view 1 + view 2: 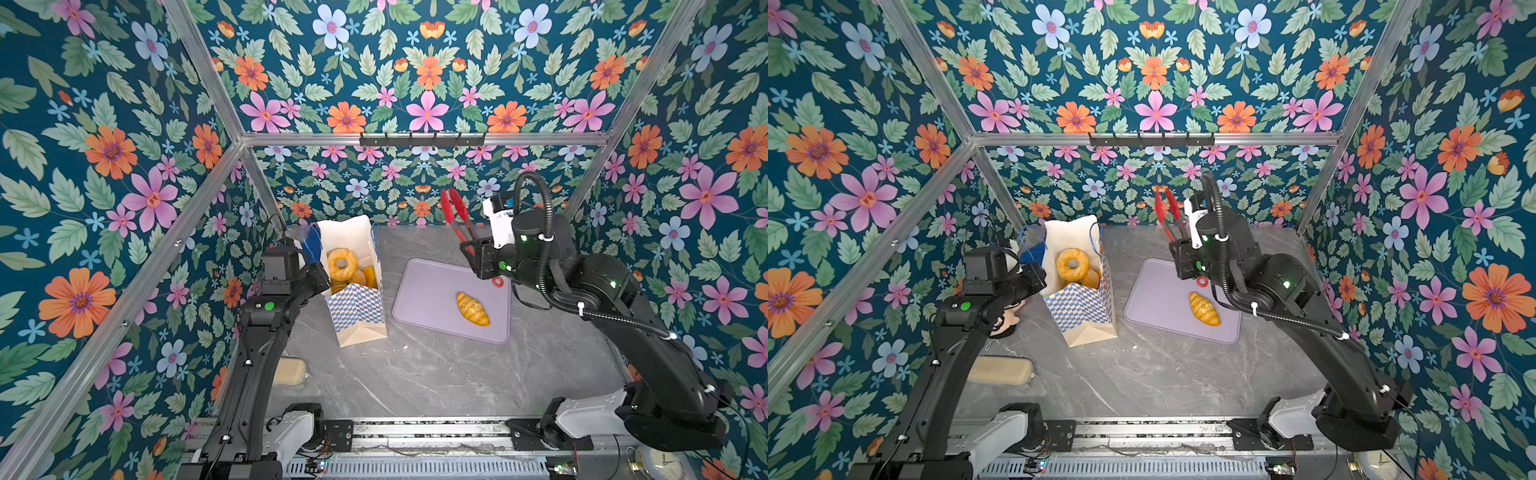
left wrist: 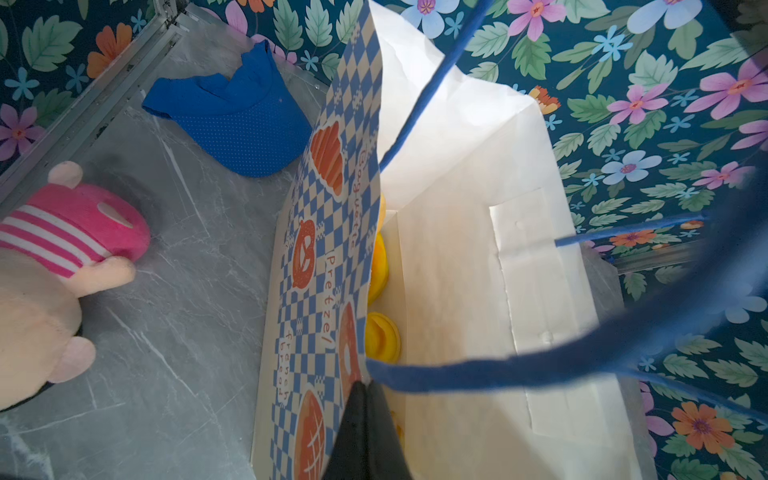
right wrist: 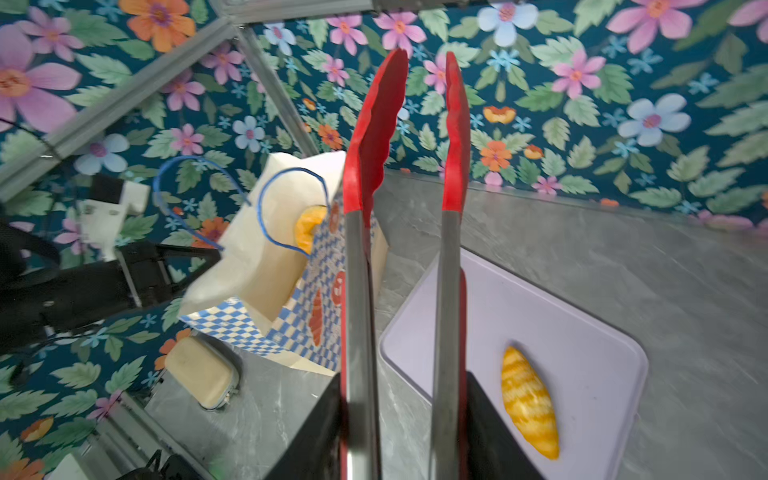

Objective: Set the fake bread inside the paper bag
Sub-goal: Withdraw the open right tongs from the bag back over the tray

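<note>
Paper bag (image 1: 355,309) rim sits pinched in left jaws while right jaws clamp red-tipped metal tongs (image 3: 360,266).

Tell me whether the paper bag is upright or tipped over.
Upright: the paper bag stands on its base, mouth open, ring doughnut inside.

Paper bag (image 1: 1084,316) is standing open on the grey marble table (image 1: 1163,374). A ring doughnut (image 1: 1072,264) is lying on top of more fake bread (image 1: 1091,278) inside. The left gripper (image 1: 1040,279) is pressing against the bag's left rim with its jaws closed. The right gripper (image 1: 1179,244) is clamping red tongs (image 1: 1160,208), which are pointing up toward the back wall. One oval bun (image 1: 1204,308) is lying on the lavender board (image 1: 1154,307), well apart from the tong tips. A cream pouch (image 1: 1000,370) is lying near the left arm.
</note>
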You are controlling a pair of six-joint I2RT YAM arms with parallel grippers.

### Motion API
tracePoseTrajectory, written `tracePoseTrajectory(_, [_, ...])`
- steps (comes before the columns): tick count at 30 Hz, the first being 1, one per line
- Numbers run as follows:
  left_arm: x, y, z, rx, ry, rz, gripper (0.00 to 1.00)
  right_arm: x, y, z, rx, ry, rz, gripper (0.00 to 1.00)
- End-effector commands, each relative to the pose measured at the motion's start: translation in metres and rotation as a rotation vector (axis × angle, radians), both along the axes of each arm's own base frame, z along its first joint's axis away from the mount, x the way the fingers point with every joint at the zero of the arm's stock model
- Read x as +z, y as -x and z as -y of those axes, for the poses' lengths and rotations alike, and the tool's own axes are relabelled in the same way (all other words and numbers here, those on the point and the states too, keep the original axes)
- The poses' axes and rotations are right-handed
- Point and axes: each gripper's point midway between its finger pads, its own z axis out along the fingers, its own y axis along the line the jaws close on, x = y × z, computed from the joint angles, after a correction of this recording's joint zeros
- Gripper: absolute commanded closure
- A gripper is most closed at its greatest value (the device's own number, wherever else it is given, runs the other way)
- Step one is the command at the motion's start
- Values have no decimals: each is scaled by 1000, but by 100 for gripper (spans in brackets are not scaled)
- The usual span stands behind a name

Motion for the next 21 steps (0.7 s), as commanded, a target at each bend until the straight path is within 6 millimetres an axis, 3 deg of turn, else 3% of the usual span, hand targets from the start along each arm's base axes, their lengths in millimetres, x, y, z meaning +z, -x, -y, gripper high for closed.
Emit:
tracePoseTrajectory(1, [1,0,0,-10,-15,-1,97,-5,0,22,-75,-74,-23,58])
tracePoseTrajectory(5, [0,0,1,-12,-8,1,97,-38,1,53,-154,-84,-105,58])
tracePoseTrajectory(9, [-1,1,1,-9,-5,0,97,-75,4,72,-210,-80,-203,58])
tracePoseTrajectory(14, [-5,1,2,-13,-1,-6,97,-114,7,82,-253,-57,-301,58])
tracePoseTrajectory(21, [-7,-1,3,-16,6,-5,97,-159,11,81,-259,-55,-430,58])
